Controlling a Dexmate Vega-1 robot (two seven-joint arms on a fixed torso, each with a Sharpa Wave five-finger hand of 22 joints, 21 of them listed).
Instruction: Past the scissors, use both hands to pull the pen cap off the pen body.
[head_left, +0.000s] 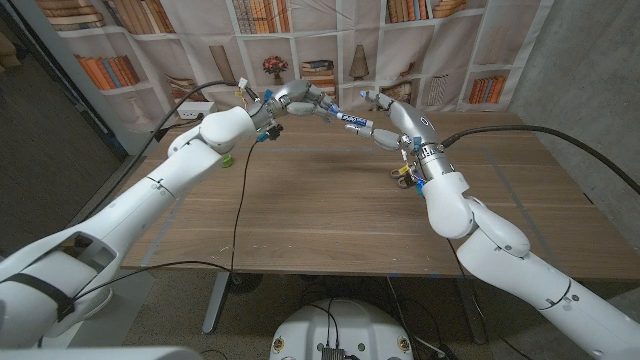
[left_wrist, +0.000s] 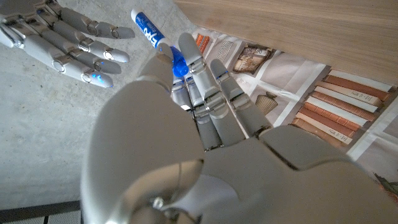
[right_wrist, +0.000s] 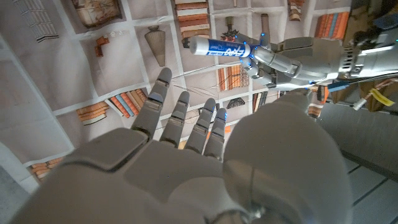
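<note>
Two hands meet high above the far edge of the wooden table (head_left: 330, 190) in the head view: the left hand (head_left: 300, 100) holds a white marker pen (head_left: 352, 122) with blue lettering out toward the right hand (head_left: 385, 103), whose fingers reach in close to the pen's free end; from here I cannot tell whether they touch it. Scissors (head_left: 405, 175) lie on the table below the right forearm, and a small green object (head_left: 227, 159) sits near the left arm. In the left wrist view, the left hand (left_wrist: 199, 106) pinches the pen (left_wrist: 149, 31) at its blue end, and the right hand (left_wrist: 68, 40) hangs spread and empty just beside the white barrel, not touching. The right wrist view agrees: the right hand (right_wrist: 186, 124) has its fingers extended and apart, holding nothing, with the pen (right_wrist: 217, 48) beyond its fingertips in the left hand (right_wrist: 280, 59). A good next move, I judge, is to close the right fingers round the free end and pull straight along the pen's axis while the left grips firmly. Room for drawing apart looks ample; the bookshelf backdrop (head_left: 420, 50) stands behind.
</note>
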